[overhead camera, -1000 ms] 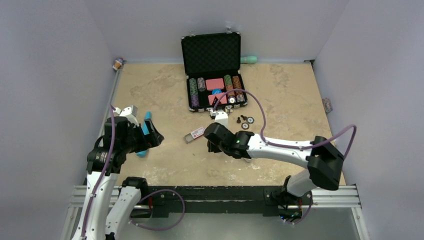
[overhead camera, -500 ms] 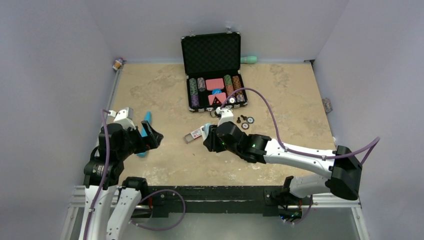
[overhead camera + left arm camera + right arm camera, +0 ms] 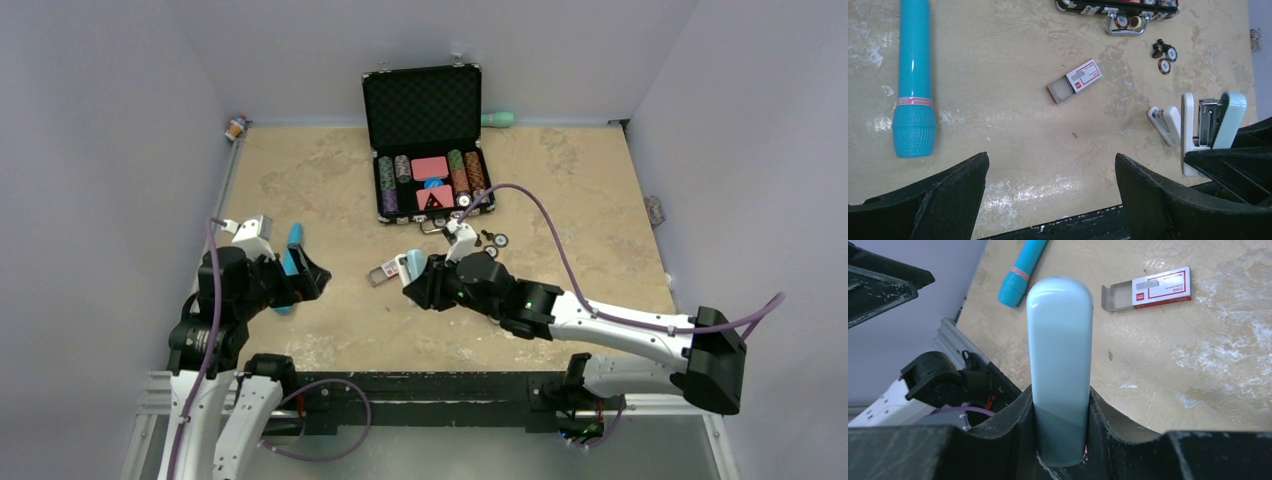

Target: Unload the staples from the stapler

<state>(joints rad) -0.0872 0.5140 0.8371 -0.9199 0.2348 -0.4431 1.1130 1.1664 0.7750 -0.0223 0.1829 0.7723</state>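
open black poker chip case [image 3: 421,108], loose chips [image 3: 1165,65] near its handle, blue marker [image 3: 913,75] lying well apart

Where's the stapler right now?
In the top view the stapler is mid-table, held upright by the right gripper, just right of the small staple box and in front of the open chip case.

We see a pale mint stapler [image 3: 1059,365] with a white base, above a beige, marbled table [image 3: 300,170]. The staple box [image 3: 1075,82] is white with red edging and a grey tray. The tube [image 3: 913,75] is bright turquoise with a pink band. The case [image 3: 420,100] is black, its lid foam dimpled.
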